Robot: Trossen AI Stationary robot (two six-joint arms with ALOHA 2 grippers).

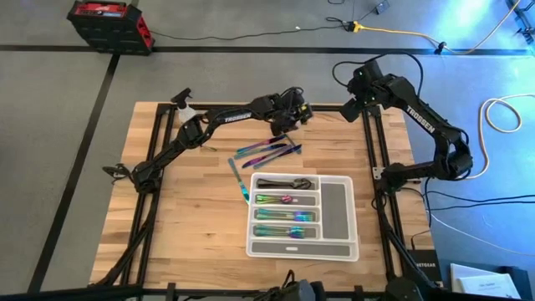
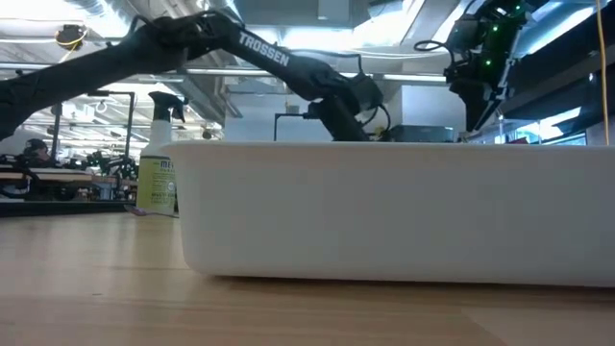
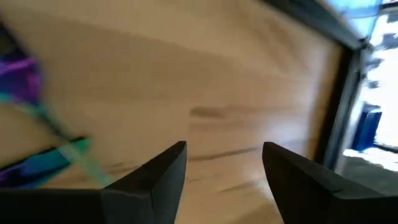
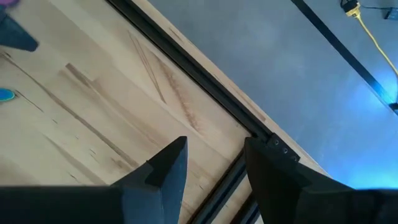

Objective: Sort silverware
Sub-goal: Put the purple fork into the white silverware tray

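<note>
Several iridescent pieces of silverware (image 1: 269, 150) lie loose on the wooden table, far of the white compartment tray (image 1: 336, 209); one more piece (image 1: 239, 178) lies by the tray's left side. In the tray, dark spoons (image 1: 284, 183) fill the far slot and iridescent pieces (image 1: 286, 216) the slots nearer. My left gripper (image 3: 224, 149) hovers open just right of the loose pile (image 3: 25, 81), above bare wood. My right gripper (image 4: 214, 143) stands open and holds nothing, high over the table's far right corner (image 1: 351, 104).
A yellow-green spray bottle (image 2: 159, 163) stands at the table's far left (image 1: 185, 107). The tray's white wall (image 2: 384, 207) blocks most of the low view. Black frame rails (image 4: 205, 87) run along the table's edges. Bare wood lies left of and near the tray.
</note>
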